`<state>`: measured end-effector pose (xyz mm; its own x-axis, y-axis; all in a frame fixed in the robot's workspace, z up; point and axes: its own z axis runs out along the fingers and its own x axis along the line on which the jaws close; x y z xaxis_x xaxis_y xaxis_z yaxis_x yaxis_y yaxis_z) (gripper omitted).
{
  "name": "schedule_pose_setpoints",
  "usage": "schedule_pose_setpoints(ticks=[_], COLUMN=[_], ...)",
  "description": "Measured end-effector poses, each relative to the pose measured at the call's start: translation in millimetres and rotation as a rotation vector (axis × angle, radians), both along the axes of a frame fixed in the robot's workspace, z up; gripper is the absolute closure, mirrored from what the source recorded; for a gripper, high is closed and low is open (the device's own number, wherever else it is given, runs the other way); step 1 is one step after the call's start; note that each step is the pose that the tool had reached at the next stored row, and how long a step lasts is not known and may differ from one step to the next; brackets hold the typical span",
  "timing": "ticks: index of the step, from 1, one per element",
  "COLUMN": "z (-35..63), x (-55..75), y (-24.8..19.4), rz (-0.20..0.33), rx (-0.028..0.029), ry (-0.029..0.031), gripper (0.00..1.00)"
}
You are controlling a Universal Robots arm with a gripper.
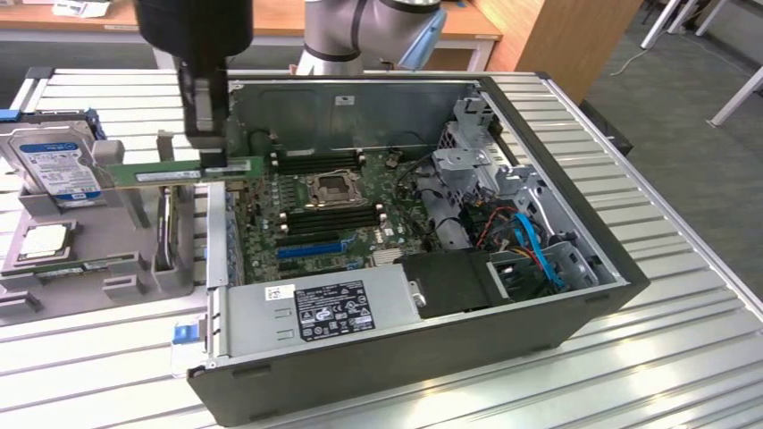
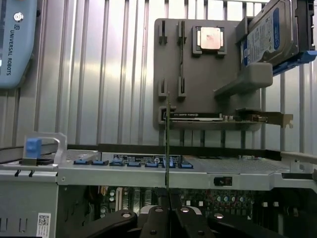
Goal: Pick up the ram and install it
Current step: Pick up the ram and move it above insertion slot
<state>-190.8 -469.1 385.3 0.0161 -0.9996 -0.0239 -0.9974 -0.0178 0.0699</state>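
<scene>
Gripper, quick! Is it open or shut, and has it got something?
Gripper: shut, holding the ram.

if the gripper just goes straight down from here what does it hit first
Probably the computer case's side wall. The gripper, shut on the ram, hangs over that rim, and the ram's far end is above the grey tray. Depth is unclear, so this is a guess.

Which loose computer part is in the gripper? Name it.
The long green ram, clamped in the gripper and lifted clear; the blue-labelled hard drive and the square chip sit in the grey holder.
</scene>
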Motion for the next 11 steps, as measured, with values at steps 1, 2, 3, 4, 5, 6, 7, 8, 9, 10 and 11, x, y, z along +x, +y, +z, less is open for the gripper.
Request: schedule_pose_setpoints(ticks=[1,2,3,4,5,6,7,8,9,10,11], z=[0.1,0.0,0.1,0.1,0.0,0.0,0.0,0.0,0.0,0.0,0.0], x=[3.6,7.2,10.8,14.4,18.2,22.0,25.7,29.3,32.7,35.9,38.9], y=[0.0,0.0,0.0,0.0,0.0,0.0,0.0,0.0,0.0,0.0,0.0], rz=[0.002,0.004,0.006,0.008,0.010,0.012,0.013,0.015,0.018,0.020,0.022], rx=[0.0000,0.0002,0.0004,0.0007,0.0009,0.0011,0.0012,0.0014,0.0016,0.0018,0.0020], ry=[0.0001,0.0000,0.0001,0.0001,0.0001,0.0000,0.0000,0.0000,0.0000,0.0000,0.0000], gripper=[0.88,0.88,0.88,0.88,0.88,0.88,0.88,0.88,0.88,0.88,0.88])
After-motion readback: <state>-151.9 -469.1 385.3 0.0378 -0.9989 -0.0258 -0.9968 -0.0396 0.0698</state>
